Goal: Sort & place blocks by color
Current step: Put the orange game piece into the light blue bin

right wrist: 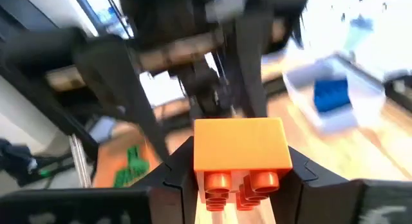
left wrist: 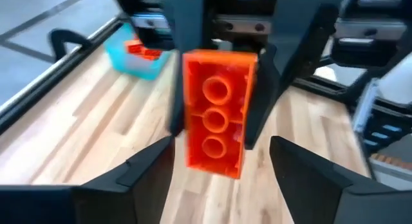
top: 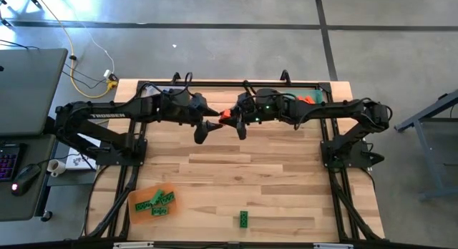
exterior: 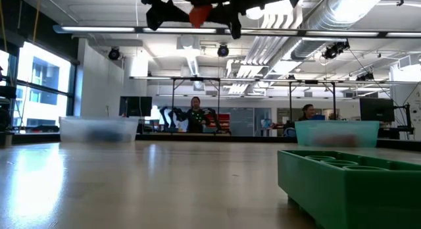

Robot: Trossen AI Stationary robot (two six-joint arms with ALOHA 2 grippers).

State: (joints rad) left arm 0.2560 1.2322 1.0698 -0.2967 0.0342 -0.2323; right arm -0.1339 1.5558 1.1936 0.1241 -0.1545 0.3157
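Mid-air handover above the table's far middle: the right gripper (top: 242, 127) clamps an orange block (left wrist: 215, 121) while the left gripper (top: 202, 131) stands spread around it, apparently letting go.

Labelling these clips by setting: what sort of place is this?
Likely an open-plan robotics lab or workshop: exposed ceiling ducts, a wooden table carrying two robot arms, people at desks with monitors behind.

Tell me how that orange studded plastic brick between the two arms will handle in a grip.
The orange studded plastic brick looks rigid, probably keeping its shape under the right gripper, whose jaws clamp its flat sides. Its glossy faces may slip. Being small and apparently hollow, it is likely light.
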